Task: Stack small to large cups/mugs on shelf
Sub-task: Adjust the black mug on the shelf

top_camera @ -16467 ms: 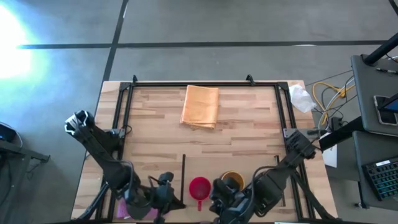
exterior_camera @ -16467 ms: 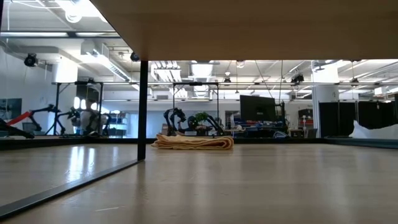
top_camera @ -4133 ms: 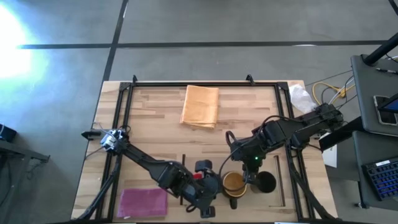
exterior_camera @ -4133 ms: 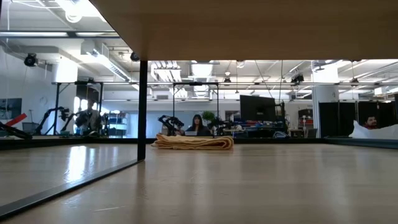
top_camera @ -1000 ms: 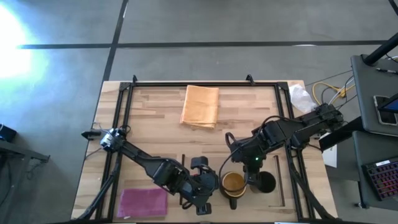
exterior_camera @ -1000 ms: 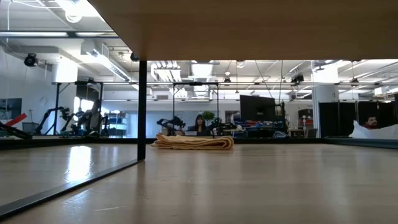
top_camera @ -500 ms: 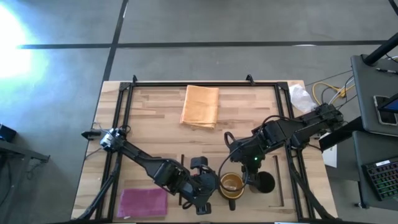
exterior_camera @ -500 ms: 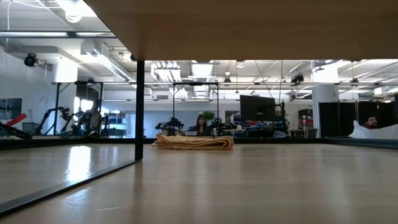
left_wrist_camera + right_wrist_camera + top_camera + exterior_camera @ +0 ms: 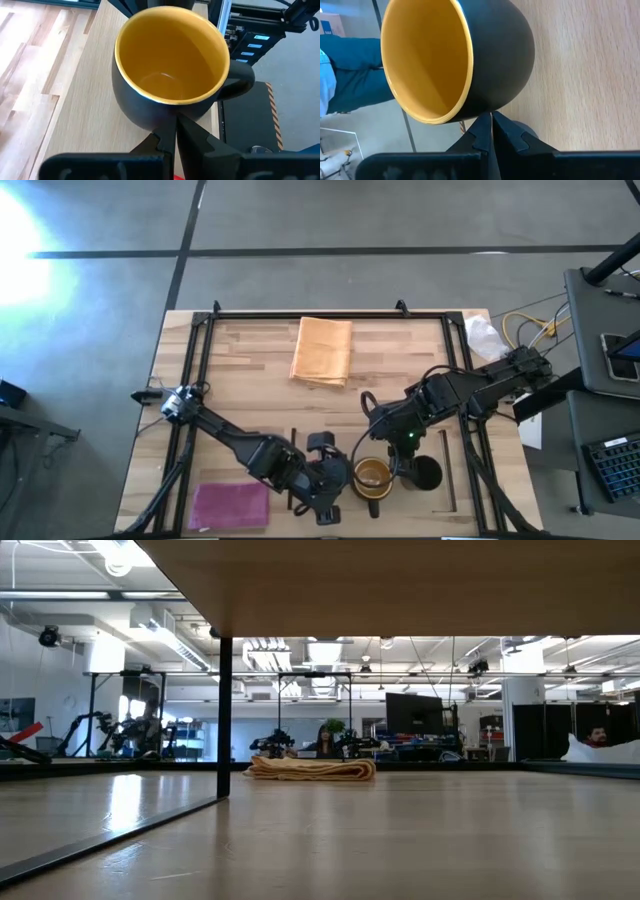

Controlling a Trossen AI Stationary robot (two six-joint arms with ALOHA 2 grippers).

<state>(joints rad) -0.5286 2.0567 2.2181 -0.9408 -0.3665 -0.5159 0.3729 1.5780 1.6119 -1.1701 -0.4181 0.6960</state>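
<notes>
A dark brown mug with a yellow inside (image 9: 372, 476) stands upright on its base on the pale-wood shelf (image 9: 320, 432), near the table's near edge. A black mug (image 9: 428, 472) stands just to its right. My left gripper (image 9: 346, 478) is shut at the brown mug's left side. My right gripper (image 9: 394, 466) is shut at the brown mug's right side, between the two mugs. The pink-red mug is hidden; only a red sliver (image 9: 178, 176) shows under my left fingers. The low view shows none of the mugs or grippers. My left gripper has its shut fingertips (image 9: 172, 125) against the brown mug's outer wall (image 9: 150, 117), below the rim. It comes from the table's left, slanting down. The mug stands upright on the shelf. My right gripper has its shut fingertips (image 9: 490, 119) at the brown mug's outer wall (image 9: 507, 85), on the side facing the black mug. It comes from the table's right and far side, slanting down.
An orange folded cloth (image 9: 322, 350) lies at the far middle and also shows in the low view (image 9: 310, 768). A magenta cloth (image 9: 228, 505) lies near left. Dark frame rails (image 9: 200, 360) run along the table's sides. People show in the room beyond.
In the low view the dark post and the board overhead have shifted slightly to the left. Both grippers have stayed shut at the brown mug's sides.
</notes>
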